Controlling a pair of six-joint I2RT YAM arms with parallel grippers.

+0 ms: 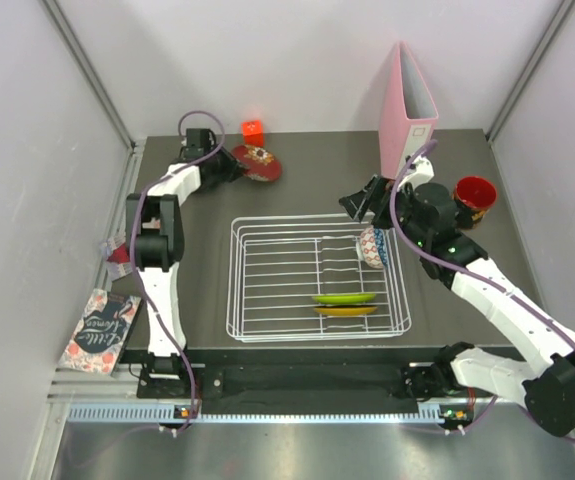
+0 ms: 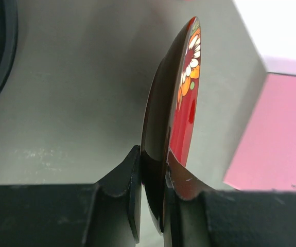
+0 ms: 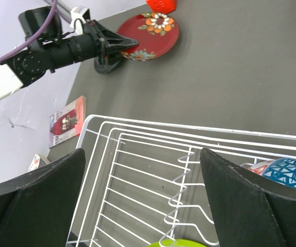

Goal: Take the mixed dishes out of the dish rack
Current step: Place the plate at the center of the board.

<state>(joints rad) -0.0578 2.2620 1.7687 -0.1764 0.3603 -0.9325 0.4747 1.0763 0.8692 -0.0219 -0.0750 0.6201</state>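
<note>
**Red plate out in a pinch grip, three dishes left in the rack**

The dark grey desk (image 1: 207,215) fills the middle of the top view. At its centre sits the white wire dish rack (image 1: 277,285), rectangular, with low sides and upright dividers. A tall pink file box (image 1: 407,110) stands at the upper right.

The left end effector (image 1: 229,166), in the upper left of the frame, is closed narrowly on the dark red round plate with a flower pattern (image 1: 259,162). One finger lies on each face of the rim, outside the rack. Whether the plate's far edge touches the desk cannot be told.

The right end effector (image 1: 362,205) stands wide and holds nothing. It hovers over the rack's upper right corner.

A lime green round plate (image 1: 344,298) and a gold patterned round plate (image 1: 345,311) stand on edge side by side in the rack's lower right. The blue-white patterned bowl (image 1: 373,247) lies tipped against the right wall. The red-and-dark cup (image 1: 474,195) stands on the desk at the right, well apart from the rack. A small orange-red cube (image 1: 252,129) sits just above the red plate.

The dishes look rigid, glossy and breakable, so they are probably slippery. The bowl seems the likely next pick. It should be taken at its rim, one finger inside the wall and one outside. The plates are best pinched at the top edge and lifted straight out from between the dividers.
</note>
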